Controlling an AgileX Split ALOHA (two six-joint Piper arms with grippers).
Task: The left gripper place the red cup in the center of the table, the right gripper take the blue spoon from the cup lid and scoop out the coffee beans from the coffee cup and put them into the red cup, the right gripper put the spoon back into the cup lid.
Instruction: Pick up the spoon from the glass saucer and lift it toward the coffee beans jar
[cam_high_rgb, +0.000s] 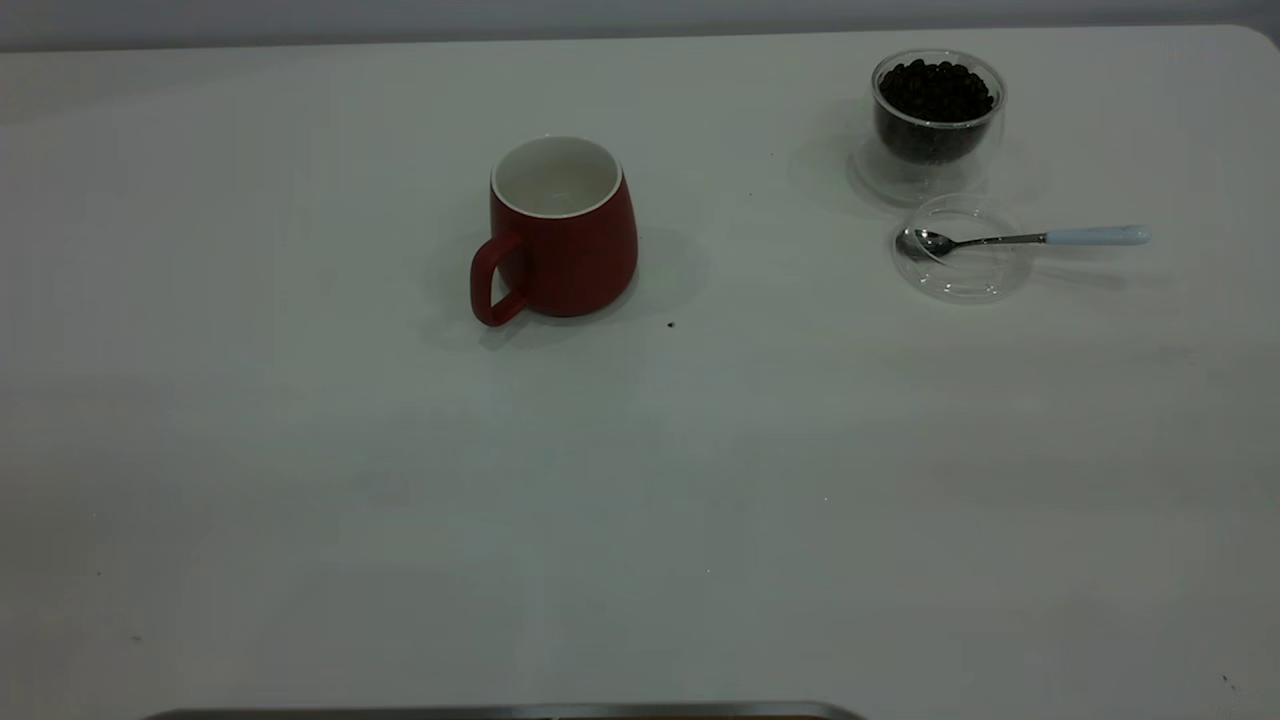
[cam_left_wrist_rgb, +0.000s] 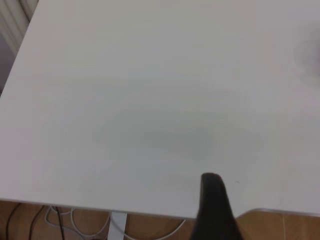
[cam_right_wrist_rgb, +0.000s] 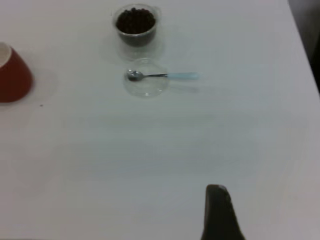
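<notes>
Exterior view has no arm in shot, just the white table (cam_high_rgb: 300, 480) with the red cup (cam_high_rgb: 560, 235) standing upright near the middle, handle toward the camera. Glass coffee cup (cam_high_rgb: 936, 120) full of coffee beans (cam_high_rgb: 936, 92) sits off to the right, and just in front of it the clear cup lid (cam_high_rgb: 962, 262) holds the blue spoon (cam_high_rgb: 1030, 239), bowl in the lid, handle sticking out. Each wrist view shows only one dark finger tip, so can't tell how wide either pair of jaws is; the right one's well short of the spoon and holding nothing
</notes>
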